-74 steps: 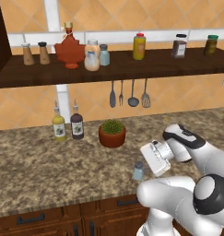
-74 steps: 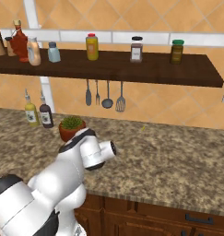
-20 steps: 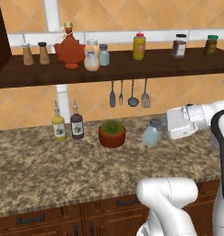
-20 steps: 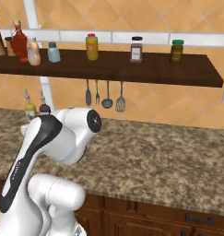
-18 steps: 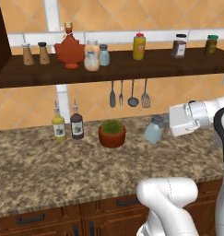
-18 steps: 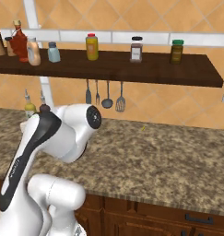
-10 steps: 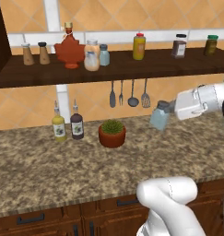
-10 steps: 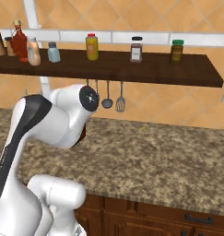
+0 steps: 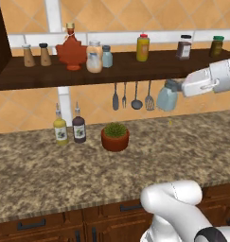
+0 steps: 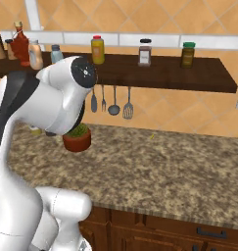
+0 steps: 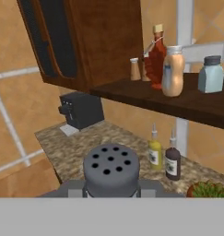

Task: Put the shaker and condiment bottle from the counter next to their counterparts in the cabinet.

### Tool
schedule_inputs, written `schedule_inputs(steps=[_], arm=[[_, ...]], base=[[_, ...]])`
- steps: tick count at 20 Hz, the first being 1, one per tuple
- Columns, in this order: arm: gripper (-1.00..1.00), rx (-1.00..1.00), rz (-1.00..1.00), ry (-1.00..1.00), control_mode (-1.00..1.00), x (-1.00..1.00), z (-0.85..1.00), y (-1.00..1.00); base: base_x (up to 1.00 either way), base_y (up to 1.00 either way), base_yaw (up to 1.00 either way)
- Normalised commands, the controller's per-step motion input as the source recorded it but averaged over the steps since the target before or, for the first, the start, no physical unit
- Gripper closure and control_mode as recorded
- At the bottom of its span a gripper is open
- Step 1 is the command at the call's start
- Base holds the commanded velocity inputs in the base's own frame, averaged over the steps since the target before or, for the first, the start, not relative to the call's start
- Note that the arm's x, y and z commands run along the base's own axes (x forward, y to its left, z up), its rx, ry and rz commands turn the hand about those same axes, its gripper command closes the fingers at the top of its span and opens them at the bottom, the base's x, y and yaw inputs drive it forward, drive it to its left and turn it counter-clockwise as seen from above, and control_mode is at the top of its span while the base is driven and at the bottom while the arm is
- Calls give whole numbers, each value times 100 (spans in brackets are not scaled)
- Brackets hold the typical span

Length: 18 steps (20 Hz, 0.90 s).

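The pincer [image 9: 177,90] is reaching in from three o'clock in the left base view and is gripping the shaker [image 9: 167,95], holding it in the air just under the front edge of the cabinet [image 9: 135,71] shelf, above the worktop [image 9: 88,170]. In the hand view the shaker's [image 11: 111,168] grey perforated cap is sitting at six o'clock, clamped between the fingers.

The condiment bottle [image 9: 94,57] is already standing on the shelf, at about eleven o'clock in the left base view. It is sitting just beside the red maple-leaf bottle [image 9: 71,48] on one side and the lookalike shaker [image 9: 107,56] on the other. Two brown shakers [image 9: 35,55] are standing further toward nine o'clock.

A yellow bottle [image 9: 143,47] is standing near the shelf's middle. On the worktop, two thin-necked bottles [image 9: 69,126] are standing near a potted plant [image 9: 115,136]. Utensils [image 9: 132,94] are hanging below the shelf.
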Motion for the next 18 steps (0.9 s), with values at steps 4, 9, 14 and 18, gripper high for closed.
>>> schedule_inputs(steps=[4, 9, 14, 18], arm=[[100, -2, -8, 0, -100, 21, 50, 0], [100, -3, -9, 0, -100, 60, 28, 0], [100, 0, -7, 0, -100, 84, 0, 0], [100, 0, -5, -7, -100, 54, 7, 1]], base=[[0, 0, 0], [0, 0, 0], [0, 0, 0], [0, 0, 0]])
